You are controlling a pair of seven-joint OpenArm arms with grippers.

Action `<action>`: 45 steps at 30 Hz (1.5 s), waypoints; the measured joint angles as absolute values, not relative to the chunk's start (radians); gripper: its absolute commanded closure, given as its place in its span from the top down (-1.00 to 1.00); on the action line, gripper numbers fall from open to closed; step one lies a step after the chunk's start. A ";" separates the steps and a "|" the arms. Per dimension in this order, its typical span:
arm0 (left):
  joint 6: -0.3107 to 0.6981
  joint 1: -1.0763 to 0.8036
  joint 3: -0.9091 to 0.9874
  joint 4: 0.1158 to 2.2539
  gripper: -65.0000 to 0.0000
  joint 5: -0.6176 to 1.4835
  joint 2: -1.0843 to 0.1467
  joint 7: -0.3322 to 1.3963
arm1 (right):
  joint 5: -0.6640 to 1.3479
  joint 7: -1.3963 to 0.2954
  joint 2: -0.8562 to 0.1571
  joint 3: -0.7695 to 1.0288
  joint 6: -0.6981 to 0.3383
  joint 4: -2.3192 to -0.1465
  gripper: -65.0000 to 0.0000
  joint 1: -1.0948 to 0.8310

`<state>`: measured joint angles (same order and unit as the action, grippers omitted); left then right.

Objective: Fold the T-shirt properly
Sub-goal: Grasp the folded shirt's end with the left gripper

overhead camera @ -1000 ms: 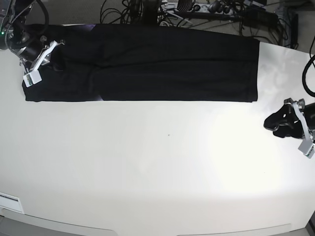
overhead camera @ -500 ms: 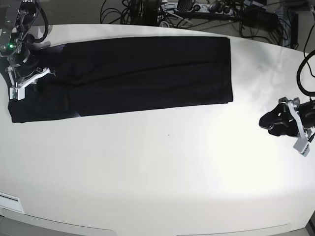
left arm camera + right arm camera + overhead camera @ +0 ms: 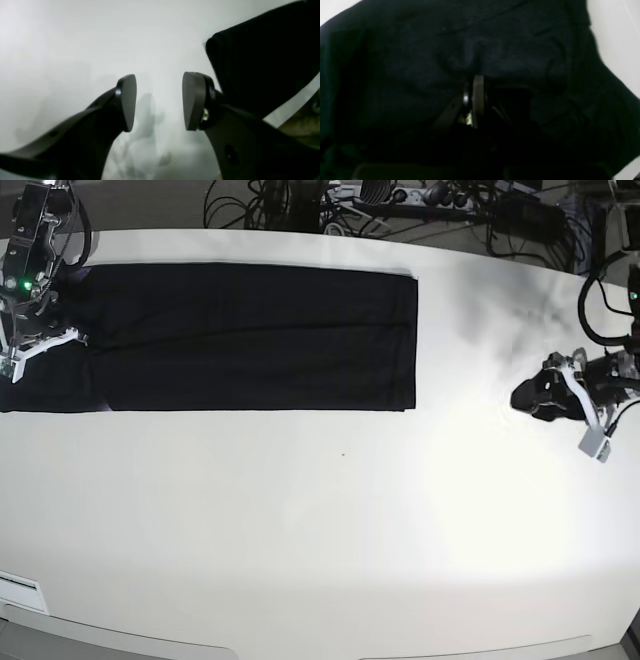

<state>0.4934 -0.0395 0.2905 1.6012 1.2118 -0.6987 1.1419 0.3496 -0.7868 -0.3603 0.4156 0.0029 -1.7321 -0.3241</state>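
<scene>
The black T-shirt (image 3: 250, 335) lies as a long folded band across the upper left of the white surface (image 3: 320, 530). At its left end the right end effector (image 3: 25, 345) seems pinched on the cloth, though the dark wrist view is unclear. The left end effector (image 3: 158, 101) hovers with jaws apart, empty, at the frame's right.

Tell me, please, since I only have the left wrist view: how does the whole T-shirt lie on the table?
Observer: In the base view the T-shirt lies flat as one long black band along the far side of the table.
Operator: Where is the right gripper?
Observer: The right gripper is on the band's end farthest from your arm. Its wrist view shows black cloth all around its fingers, but I cannot tell whether it is gripping.
Operator: Is my gripper touching the shirt?
Observer: No, the left gripper is off the cloth, with bare table between it and the band's nearer end.
</scene>
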 measured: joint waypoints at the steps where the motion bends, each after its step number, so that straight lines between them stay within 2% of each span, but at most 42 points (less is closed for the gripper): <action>1: 0.491 -0.060 0.313 1.601 -0.03 1.215 -0.677 1.142 | 0.355 -0.796 -0.362 0.416 -0.005 -1.754 -0.53 -0.323; 3: 0.489 -0.102 0.362 1.601 -0.03 1.234 -0.634 1.139 | 0.358 -0.803 -0.362 0.416 -0.044 -1.795 -0.44 -0.325; 7: 0.486 -0.164 0.434 1.601 -0.03 1.278 -0.556 1.145 | 0.365 -0.806 -0.363 0.415 -0.068 -1.863 -0.44 -0.321; 13: 0.486 -0.223 0.432 1.601 -0.03 1.338 -0.495 1.161 | 0.363 -0.828 -0.363 0.415 -0.097 -1.872 -0.44 -0.322; 23: 0.490 -0.228 0.298 1.601 -0.03 1.309 -0.387 1.156 | 0.366 -0.832 -0.363 0.415 -0.098 -1.872 -0.44 -0.322; 40: 0.478 -0.216 0.297 1.613 -0.03 1.231 -0.187 1.083 | 0.366 -0.847 -0.363 0.415 -0.125 -1.872 -0.44 -0.322; 45: 0.489 -0.210 0.216 1.615 -0.03 1.238 -0.138 1.073 | 0.366 -0.847 -0.363 0.415 -0.125 -1.872 -0.44 -0.322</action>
